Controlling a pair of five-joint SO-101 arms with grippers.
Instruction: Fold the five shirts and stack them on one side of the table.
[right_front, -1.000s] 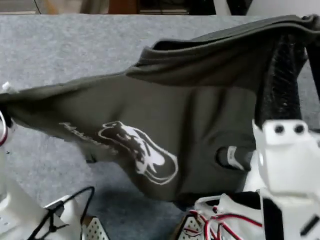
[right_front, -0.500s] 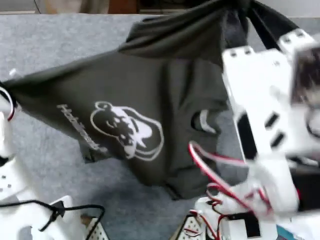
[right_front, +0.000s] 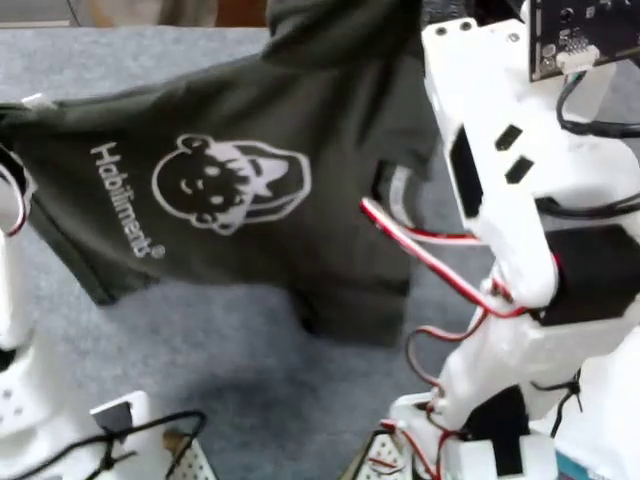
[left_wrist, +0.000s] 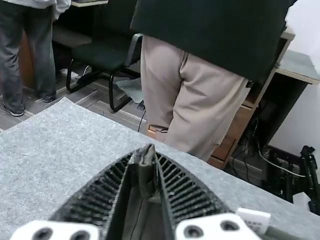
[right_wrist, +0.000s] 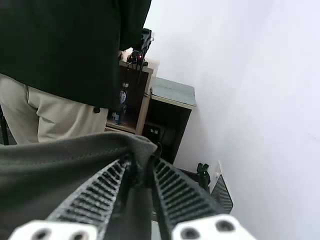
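Your right arm (right_front: 500, 200) has swung down and in towards the middle over the last second. The shirt (right_front: 300, 250) has moved with it, so the white print (right_front: 230, 185) now faces the high camera squarely instead of sagging at a slant. The dark shirt hangs spread between both arms above the grey worktop (right_front: 200, 390); you cannot tell whether its lower edge touches the surface. Your left claw (left_wrist: 146, 155) is pinched narrow on a thin fold of the fabric, at the shirt's corner by the left edge of the high view. Your right claw (right_wrist: 140, 162) is clamped on a stitched hem, with cloth draping off to one side. Red and white wires (right_front: 430, 255) loop across the shirt's right part.
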